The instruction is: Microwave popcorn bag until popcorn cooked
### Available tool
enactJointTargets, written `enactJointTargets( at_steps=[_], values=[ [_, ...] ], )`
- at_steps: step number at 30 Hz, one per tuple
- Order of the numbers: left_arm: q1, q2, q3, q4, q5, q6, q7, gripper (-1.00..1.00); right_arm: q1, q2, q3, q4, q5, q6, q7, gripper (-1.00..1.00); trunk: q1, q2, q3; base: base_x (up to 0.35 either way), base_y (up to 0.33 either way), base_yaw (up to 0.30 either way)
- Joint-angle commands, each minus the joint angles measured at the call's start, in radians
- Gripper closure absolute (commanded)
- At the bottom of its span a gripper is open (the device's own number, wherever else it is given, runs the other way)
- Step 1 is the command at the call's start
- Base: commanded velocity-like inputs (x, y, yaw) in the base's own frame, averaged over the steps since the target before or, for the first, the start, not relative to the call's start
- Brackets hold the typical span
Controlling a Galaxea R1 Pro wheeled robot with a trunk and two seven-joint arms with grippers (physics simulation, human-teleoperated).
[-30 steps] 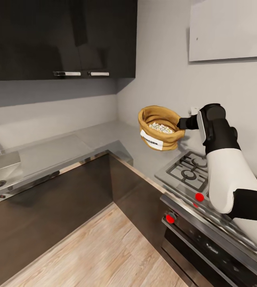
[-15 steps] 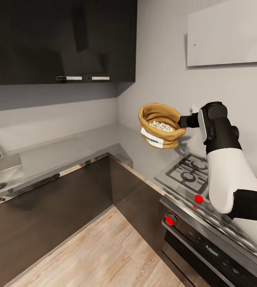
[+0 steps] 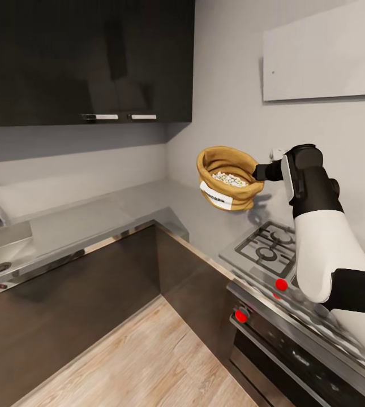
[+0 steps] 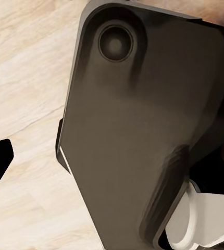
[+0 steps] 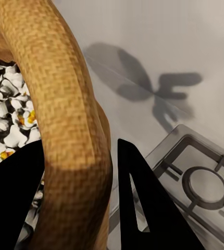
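One popcorn bag is the whole business here: it hangs in the air above the corner of the grey tabletop, beside the gas hob, its mouth up and slightly tipped so the popcorn shows as a pale heap inside, white label facing down and toward the camera. The right gripper is clenched on the bag's rolled rim at the side nearest the arm; in the right wrist view one dark finger sits inside the sack over the popcorn and the other outside, with the thick tan rim pinched between them. By my reading the pickup is done and the carrying step is in hand (the microwave is nowhere among these pictures, so the robot must find it first). The next move calls for turning or driving toward the microwave with the bag kept level, since a one-sided rim grip lets the sack sag and spill; the door may also need opening, probably with the free arm. The right arm reaches forward at about chest height, forearm bent up from the elbow, wrist level. Whether the left gripper is clenched or released I cannot tell; its wrist camera looks at the robot's dark base over the wood floor.
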Motion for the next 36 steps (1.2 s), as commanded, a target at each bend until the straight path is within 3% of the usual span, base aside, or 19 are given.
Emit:
enactJointTargets(
  at_steps=[1,9,36],
  values=[
    [0.0,0.0,0.0,0.0,0.005,-0.003,0.0,-1.0,-0.001,0.0,-0.001,0.0,0.01,0.003,0.01,1.0,0.0,-0.001,0.001,0.0,0.0,0.0],
    [0.0,0.0,0.001,0.0,0.005,-0.003,0.0,-1.0,-0.001,-0.001,-0.001,0.0,0.009,0.003,0.009,1.0,0.0,-0.001,0.012,0.0,0.0,-0.005],
    [0.0,-0.002,0.0,0.0,0.005,-0.003,0.0,-1.0,0.0,0.0,-0.002,0.009,0.004,0.003,0.007,1.0,0.0,-0.001,0.013,0.0,0.0,0.0]
  ],
)
